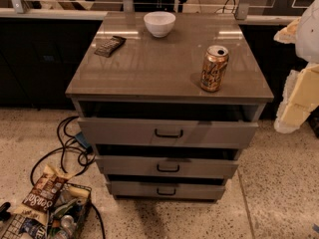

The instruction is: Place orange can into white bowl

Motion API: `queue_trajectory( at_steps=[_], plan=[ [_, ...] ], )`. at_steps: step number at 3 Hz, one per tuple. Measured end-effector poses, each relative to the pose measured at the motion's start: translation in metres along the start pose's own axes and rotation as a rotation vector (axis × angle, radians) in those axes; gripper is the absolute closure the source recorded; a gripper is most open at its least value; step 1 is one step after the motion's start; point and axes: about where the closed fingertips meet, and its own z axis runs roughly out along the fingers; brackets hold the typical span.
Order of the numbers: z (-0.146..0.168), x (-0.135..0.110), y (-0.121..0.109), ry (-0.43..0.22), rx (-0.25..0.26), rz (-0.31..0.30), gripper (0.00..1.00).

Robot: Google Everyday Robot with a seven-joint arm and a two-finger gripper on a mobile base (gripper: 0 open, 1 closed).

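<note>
The orange can (214, 68) stands upright on the grey cabinet top (164, 68), near its front right corner. It is orange-gold with a silver top. The white bowl (159, 23) sits at the back middle of the same top and looks empty. My gripper (297, 102) shows as pale cream and white shapes at the right edge of the camera view. It is off the cabinet's right side, to the right of the can and apart from it. It holds nothing that I can see.
A flat dark snack wrapper (109, 46) lies at the back left of the top. The cabinet's three drawers (168, 133) stand slightly pulled out. Black cables (70, 143) and a wire basket of snacks (47, 213) lie on the floor at the lower left.
</note>
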Motion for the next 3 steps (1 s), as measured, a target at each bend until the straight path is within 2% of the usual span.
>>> queue_trajectory(
  at_steps=[1, 2, 3],
  plan=[
    [0.0, 0.0, 0.0, 0.0, 0.0, 0.0, 0.0],
    [0.008, 0.002, -0.011, -0.081, 0.031, 0.036, 0.0],
    [0.034, 0.016, -0.029, -0.259, 0.071, 0.131, 0.0]
  ],
)
